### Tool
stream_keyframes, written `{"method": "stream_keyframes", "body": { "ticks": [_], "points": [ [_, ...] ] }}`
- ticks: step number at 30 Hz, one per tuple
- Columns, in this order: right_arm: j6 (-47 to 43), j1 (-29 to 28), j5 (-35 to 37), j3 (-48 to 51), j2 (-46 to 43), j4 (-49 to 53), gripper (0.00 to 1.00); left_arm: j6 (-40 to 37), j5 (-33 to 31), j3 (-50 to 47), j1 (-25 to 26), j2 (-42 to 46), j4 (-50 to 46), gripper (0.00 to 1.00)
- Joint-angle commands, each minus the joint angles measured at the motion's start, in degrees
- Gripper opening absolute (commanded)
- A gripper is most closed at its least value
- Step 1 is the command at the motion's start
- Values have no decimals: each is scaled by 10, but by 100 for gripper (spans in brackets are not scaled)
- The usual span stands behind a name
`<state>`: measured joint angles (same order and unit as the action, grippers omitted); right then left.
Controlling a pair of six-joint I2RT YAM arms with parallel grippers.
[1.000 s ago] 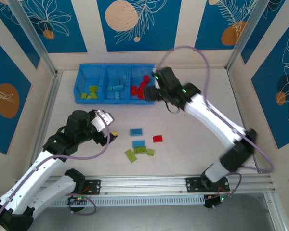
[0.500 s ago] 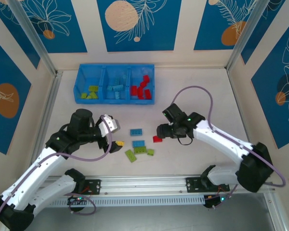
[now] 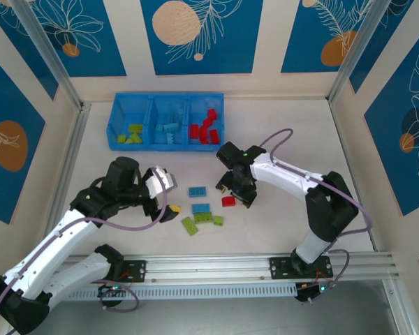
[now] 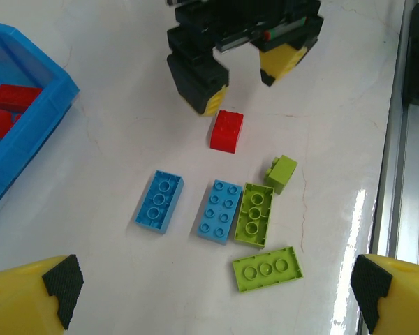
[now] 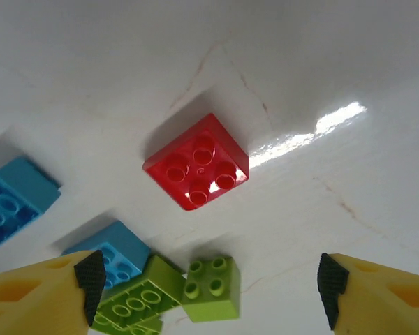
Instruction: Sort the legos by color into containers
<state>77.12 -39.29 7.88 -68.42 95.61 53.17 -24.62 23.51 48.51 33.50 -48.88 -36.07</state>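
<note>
Surface (image 3: 293, 132): pale, walled on the left, right and far sides, with a metal rail (image 3: 216, 269) along the near edge. The right half lies open. A clear strip also runs between the bin and the loose bricks.

Containers (image 3: 166, 146): one blue bin at far left, long axis left to right. It has three compartments, with green bricks (image 3: 131, 134) on the left, light blue bricks (image 3: 169, 131) in the middle and red bricks (image 3: 204, 129) on the right.

Left claw (image 3: 169, 194): spread wide and holding nothing, poised left of the loose group, touching no brick.

Right claw (image 4: 241, 89): jaws parted and grasping nothing, hanging just over the red brick (image 5: 196, 162). The jaws stand either side of the brick with a gap on both sides.

Loose legos, mid-surface, some upside down:
- The red brick is square with no long axis and sits at the right of the group, apart from the others.
- Two light blue bricks, one farther (image 3: 197, 191) and one nearer (image 3: 201, 208), both run left to right.
- A long green brick (image 4: 254, 214) lies flush against the nearer blue brick, parallel to it.
- A second long green brick (image 4: 267, 268) lies nearest the left claw, set at an angle to the others.
- A small green brick (image 4: 281, 173) sits at the corner of the first green brick
</note>
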Motion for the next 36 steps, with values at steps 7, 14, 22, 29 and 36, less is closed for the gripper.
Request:
{"method": "stream_keyframes", "body": {
  "ticks": [7,14,22,29,36],
  "points": [
    [91,23,-94,-16,75,-44,86,-8,-20,18,12,4,-11,100],
    [117,32,-80,-1,95,-57,82,-8,-22,18,13,3,-12,100],
    [116,37,-59,28,94,-65,63,-8,-25,17,15,3,-11,100],
    [124,37,-51,53,86,-58,42,-8,-29,16,14,3,-10,100],
    [92,30,25,54,5,-38,31,-8,-30,16,16,3,-10,100]
  ]
}}
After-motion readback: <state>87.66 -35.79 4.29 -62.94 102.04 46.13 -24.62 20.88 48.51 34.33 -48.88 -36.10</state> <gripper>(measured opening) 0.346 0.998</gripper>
